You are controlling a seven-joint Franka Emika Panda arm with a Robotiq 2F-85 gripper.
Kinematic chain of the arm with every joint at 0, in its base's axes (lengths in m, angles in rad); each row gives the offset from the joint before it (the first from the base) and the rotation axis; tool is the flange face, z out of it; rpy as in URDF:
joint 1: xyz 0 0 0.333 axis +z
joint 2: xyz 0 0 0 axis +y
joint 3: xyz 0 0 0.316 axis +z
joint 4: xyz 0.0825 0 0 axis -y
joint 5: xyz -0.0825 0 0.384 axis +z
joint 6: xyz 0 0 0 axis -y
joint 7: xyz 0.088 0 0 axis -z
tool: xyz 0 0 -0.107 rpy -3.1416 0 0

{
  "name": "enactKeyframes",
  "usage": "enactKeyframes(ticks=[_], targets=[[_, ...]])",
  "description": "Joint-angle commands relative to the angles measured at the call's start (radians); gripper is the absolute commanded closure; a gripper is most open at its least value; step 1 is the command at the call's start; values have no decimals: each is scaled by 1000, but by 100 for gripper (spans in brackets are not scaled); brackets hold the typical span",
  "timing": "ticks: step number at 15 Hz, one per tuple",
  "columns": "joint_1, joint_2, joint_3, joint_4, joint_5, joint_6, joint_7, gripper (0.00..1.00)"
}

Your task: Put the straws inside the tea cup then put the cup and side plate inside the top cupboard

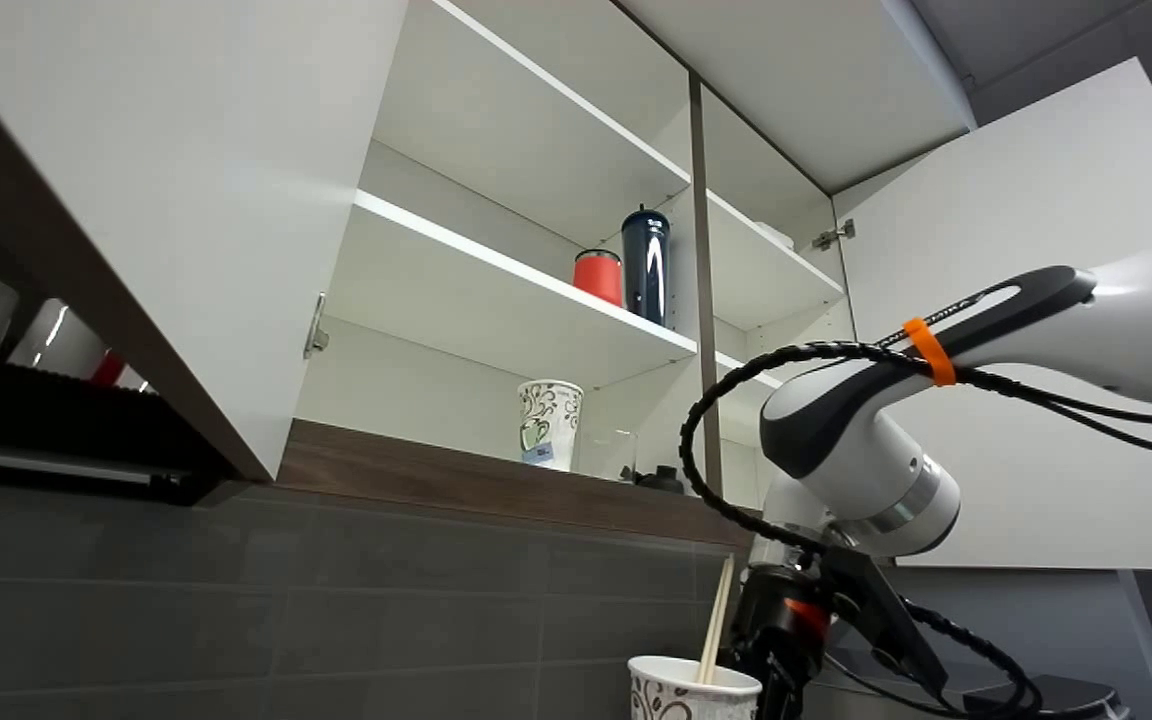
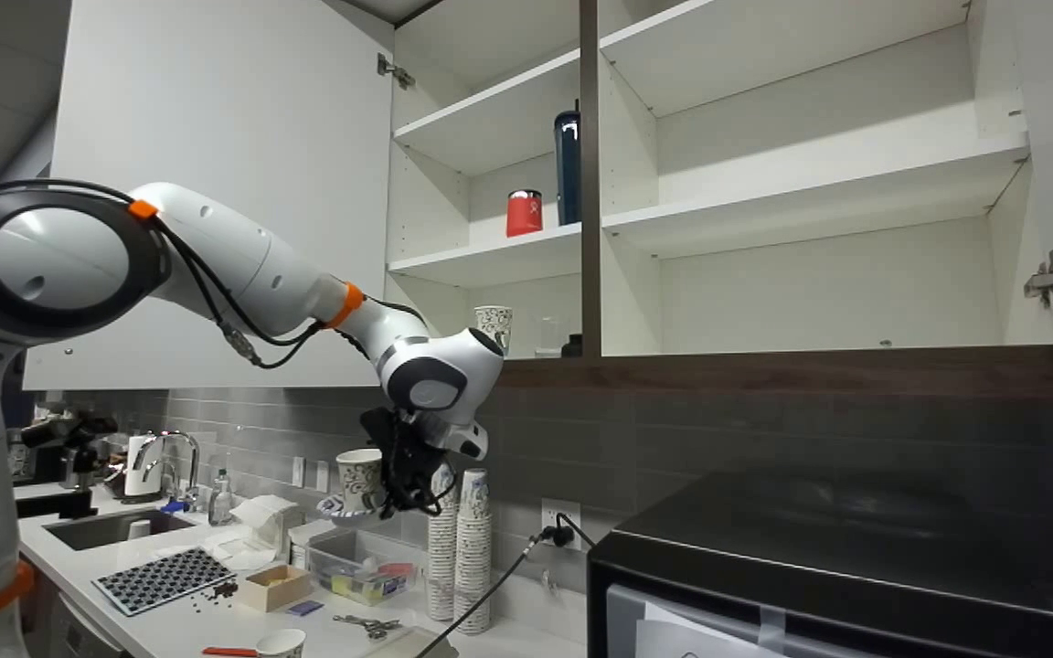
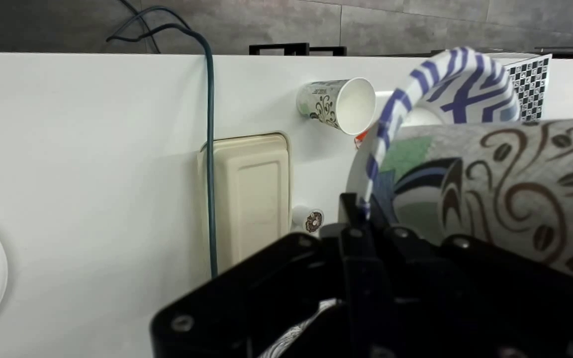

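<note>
Fingers [image 3: 348, 206] pinching plate [image 3: 395, 102] by rim; cup [image 3: 505, 184] on plate, just beside fingers, straws [image 1: 716, 620] in it. Straw step looks done. Remaining: cup and plate into cupboard [image 1: 476, 475], above fingers.

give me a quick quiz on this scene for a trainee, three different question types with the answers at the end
1. True or false: the straws poke up above the rim of the cup that stands on the side plate.

2. Multiple choice: the gripper is closed on
a) the straws
b) the rim of the cup
c) the rim of the side plate

3. Short answer: what colour is the short tumbler beside the tall dark tumbler in the top cupboard?

Key: 1. True. 2. c. 3. Red.
</note>
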Motion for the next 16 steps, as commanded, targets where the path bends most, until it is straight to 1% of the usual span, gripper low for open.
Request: enactKeyframes(ticks=[1,2,5,8,9,11,15,16], targets=[[10,3,-10,2,-3,-2,1,98],[9,3,-2,-2,-11,27,40,99],[18,-27,22,0,6,88,152,99],[33,-56,63,8,-25,181,300,99],[39,-63,74,22,-31,181,344,99],[52,-71,87,58,-35,138,425,99],[73,-78,93,127,0,77,528,99],[73,-76,92,98,-11,119,476,98]])
